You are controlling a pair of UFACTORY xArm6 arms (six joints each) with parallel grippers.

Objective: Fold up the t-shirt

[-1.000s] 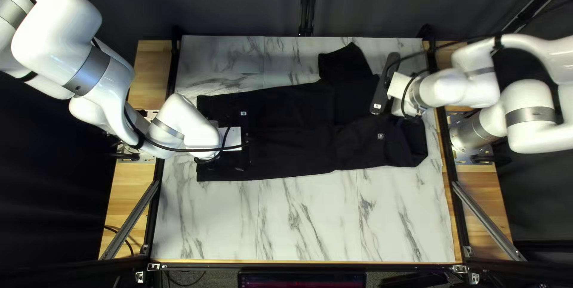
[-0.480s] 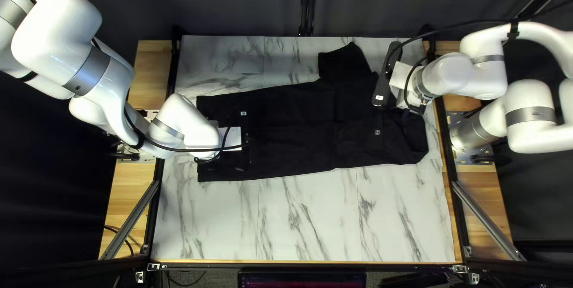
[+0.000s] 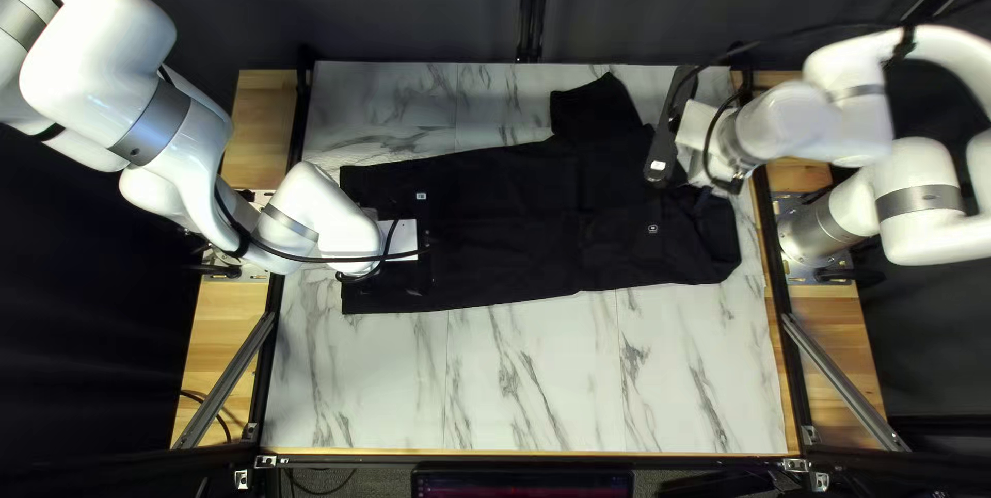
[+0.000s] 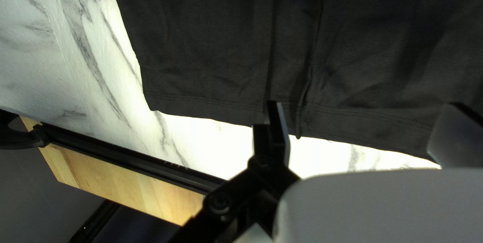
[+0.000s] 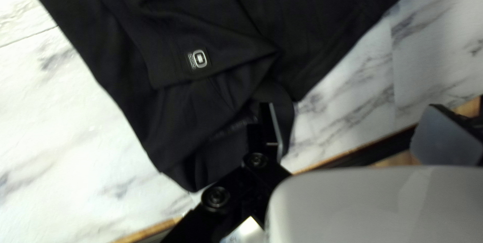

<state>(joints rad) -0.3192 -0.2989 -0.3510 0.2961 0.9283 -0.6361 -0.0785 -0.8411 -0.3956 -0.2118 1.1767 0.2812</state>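
Over our marbled table, dark curtain behind, we hold left gripper and right gripper open, apparently above the black shirt.

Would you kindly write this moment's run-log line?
t-shirt: dark, sleeve sticking out | left gripper: open, at hem | right gripper: open, at opposite end

A dark curtain hangs behind the marbled table, 1 screen by its near edge.
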